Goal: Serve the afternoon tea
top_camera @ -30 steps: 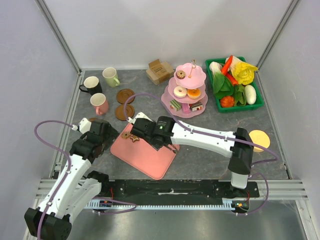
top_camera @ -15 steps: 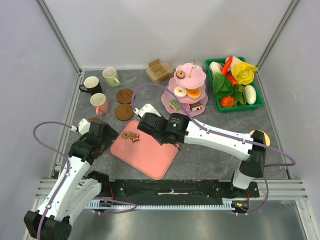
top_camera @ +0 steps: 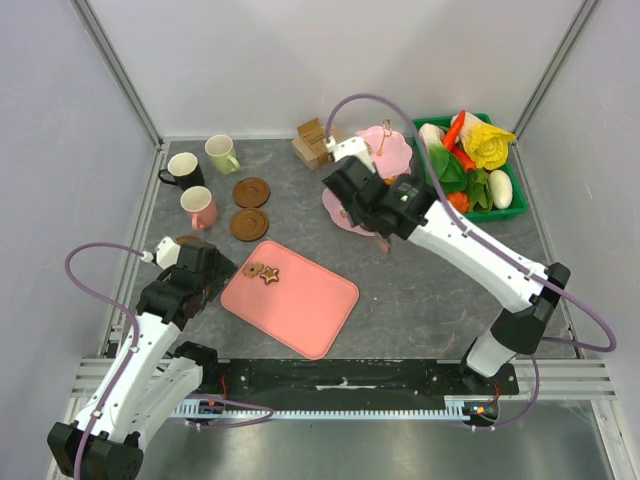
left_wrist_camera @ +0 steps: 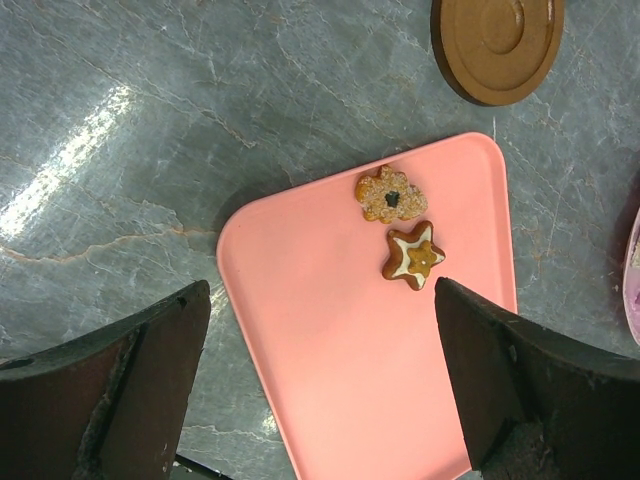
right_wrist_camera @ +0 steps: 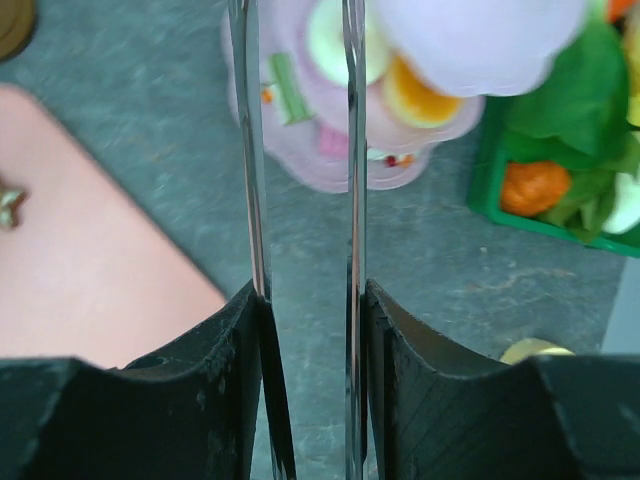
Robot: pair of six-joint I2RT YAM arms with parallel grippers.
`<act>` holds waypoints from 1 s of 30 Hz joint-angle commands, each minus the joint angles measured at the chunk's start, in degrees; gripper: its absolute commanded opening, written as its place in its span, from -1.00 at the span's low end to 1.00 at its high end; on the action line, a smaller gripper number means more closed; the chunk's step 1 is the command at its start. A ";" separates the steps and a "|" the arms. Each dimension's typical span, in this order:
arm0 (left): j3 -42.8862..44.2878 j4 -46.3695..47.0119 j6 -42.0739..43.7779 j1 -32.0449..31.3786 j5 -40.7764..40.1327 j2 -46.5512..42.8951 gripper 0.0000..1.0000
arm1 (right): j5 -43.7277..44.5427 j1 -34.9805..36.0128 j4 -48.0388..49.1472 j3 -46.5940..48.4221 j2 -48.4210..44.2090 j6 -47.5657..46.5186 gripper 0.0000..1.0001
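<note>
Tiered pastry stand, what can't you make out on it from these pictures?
- Right wrist view: the tiered stand is blurred; its pastries are colour smears, crossed by the right gripper.
- Top view: the right arm covers most of the stand's lower tiers; what sits there is hidden.
- Left wrist view: only a pale sliver at the right edge, cut off.
</note>
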 commanded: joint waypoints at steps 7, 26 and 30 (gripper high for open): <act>1.91 0.88 0.98 -0.23 0.75 -0.28 0.98 | 1.19 -11.99 2.05 2.90 -1.84 -2.29 -0.14; 1.38 1.32 0.89 -0.23 0.93 -0.19 0.98 | -4.88 -15.25 3.11 -5.28 -3.33 -1.86 0.07; 1.29 1.41 0.89 -0.23 1.10 -0.02 0.98 | -5.05 -15.25 2.85 -4.75 -4.30 -1.77 0.13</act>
